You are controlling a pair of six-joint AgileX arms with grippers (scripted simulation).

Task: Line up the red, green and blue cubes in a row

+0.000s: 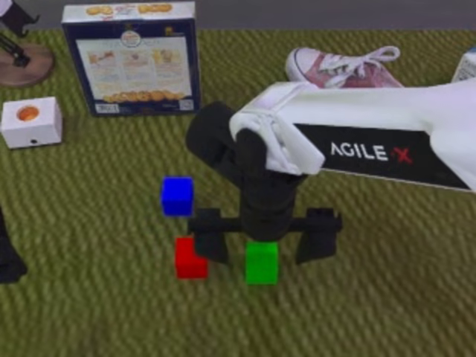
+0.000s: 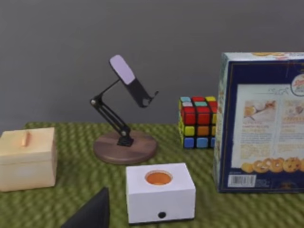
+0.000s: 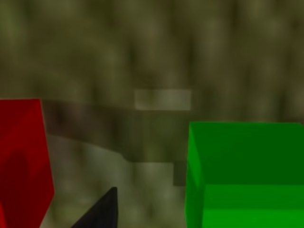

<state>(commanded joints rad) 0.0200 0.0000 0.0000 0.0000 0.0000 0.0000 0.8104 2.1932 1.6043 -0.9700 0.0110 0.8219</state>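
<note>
My right hand (image 1: 262, 244) hangs over the middle of the tabletop (image 1: 387, 297), pointing down, with its two black fingers (image 1: 318, 236) spread wide apart and holding nothing. The green cube (image 1: 262, 262) sits on the cloth between the two fingers, nearer to the left one, and I cannot tell if any finger touches it. The red cube (image 1: 190, 258) lies just outside my left finger, on its left side, very near or touching it. The blue cube (image 1: 177, 195) stands a little behind the red cube, toward the far side, apart from both other cubes, so red and green are side by side and blue is out of this line. In my right wrist view I see the green cube (image 3: 244, 173) and the red cube (image 3: 23, 161) very close, with a dark finger tip (image 3: 102, 211) between them. My left hand (image 1: 9, 256) is parked at the left edge of the tabletop, and I cannot tell its state. Farther away there are a biscuit box (image 1: 132, 58), a white box with an orange circle (image 1: 31, 123), a pink shoe (image 1: 342, 67) and a phone stand (image 2: 124, 121); the left wrist view shows also a puzzle cube (image 2: 198, 122) and a pale wooden box (image 2: 27, 159)
</note>
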